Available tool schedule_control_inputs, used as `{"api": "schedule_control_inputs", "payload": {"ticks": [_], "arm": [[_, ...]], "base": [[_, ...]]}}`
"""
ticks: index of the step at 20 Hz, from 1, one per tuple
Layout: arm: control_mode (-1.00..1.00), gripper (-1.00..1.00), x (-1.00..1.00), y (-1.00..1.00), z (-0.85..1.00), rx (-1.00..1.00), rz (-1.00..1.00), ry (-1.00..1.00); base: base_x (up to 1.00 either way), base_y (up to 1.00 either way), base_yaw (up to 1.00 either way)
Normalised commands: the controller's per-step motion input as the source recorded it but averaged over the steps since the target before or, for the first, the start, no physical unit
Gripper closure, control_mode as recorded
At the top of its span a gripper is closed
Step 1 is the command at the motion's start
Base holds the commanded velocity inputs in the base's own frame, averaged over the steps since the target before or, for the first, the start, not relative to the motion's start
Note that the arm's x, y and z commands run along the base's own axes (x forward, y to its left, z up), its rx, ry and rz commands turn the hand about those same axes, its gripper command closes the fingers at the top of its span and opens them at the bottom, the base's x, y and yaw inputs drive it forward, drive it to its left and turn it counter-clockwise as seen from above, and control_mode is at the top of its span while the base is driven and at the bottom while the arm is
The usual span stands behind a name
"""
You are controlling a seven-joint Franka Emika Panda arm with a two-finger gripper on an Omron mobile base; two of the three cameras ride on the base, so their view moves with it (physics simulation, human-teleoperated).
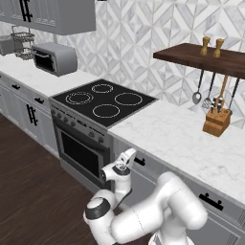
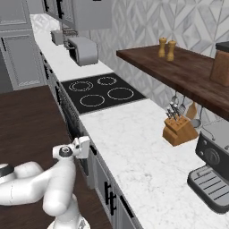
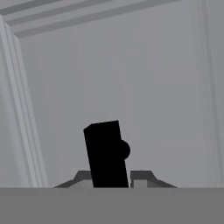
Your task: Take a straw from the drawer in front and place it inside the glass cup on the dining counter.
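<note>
At the front of the wall counter (image 1: 182, 139), just right of the oven (image 1: 81, 148), the gripper (image 1: 130, 158) is pressed up to the light-grey drawer (image 1: 148, 165), whose front is flush with its neighbours, so the drawer is shut. In the left base view the hand reaches the panel beside the short black bar handle (image 1: 139, 161); in the right base view the gripper (image 2: 87, 145) meets the cabinet face directly below the counter edge. In the hand view the drawer front (image 3: 131, 87) spans the frame as a flat grey panel, and the handle (image 3: 106, 153) appears as a dark upright block rising between the finger tips (image 3: 140, 177), which sit low on either side of it. The jaws bracket the handle closely, but whether they actually clamp it cannot be told from these views.

On the counter, the black four-ring cooktop (image 1: 105, 99) lies above the oven, a toaster oven (image 1: 55, 57) stands further left, and a wooden knife block (image 1: 216, 122) stands near the wall. A dark wooden shelf (image 1: 201, 57) above carries two wooden shakers (image 1: 211, 46), with utensils (image 1: 210, 93) hanging beneath. In the right base view a coffee machine (image 2: 212, 172) stands nearer than the knife block (image 2: 179, 129).
</note>
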Motion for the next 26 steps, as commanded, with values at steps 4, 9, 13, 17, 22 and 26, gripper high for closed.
{"api": "schedule_control_inputs", "payload": {"ticks": [4, 9, 13, 17, 22, 26], "arm": [[-1.00, 1.00, -0.35, 0.63, 0.00, 0.03, 0.00, 0.01], [-1.00, 1.00, -0.44, 0.98, 0.00, 0.03, 0.02, 0.07], [-1.00, 1.00, -0.44, 1.00, 0.00, 0.01, 0.02, 0.09], [-1.00, 1.00, -0.44, 1.00, 0.00, 0.00, 0.01, 0.12], [-1.00, 1.00, -0.42, 1.00, 0.00, 0.00, 0.02, 0.14], [-1.00, 1.00, -0.43, 1.00, 0.00, 0.00, 0.02, 0.15]], "base": [[0.00, 0.00, 0.00], [0.00, 0.00, 0.00], [0.00, 0.00, 0.00], [0.00, 0.00, 0.00], [0.00, 0.00, 0.00], [0.00, 0.00, 0.00]]}}
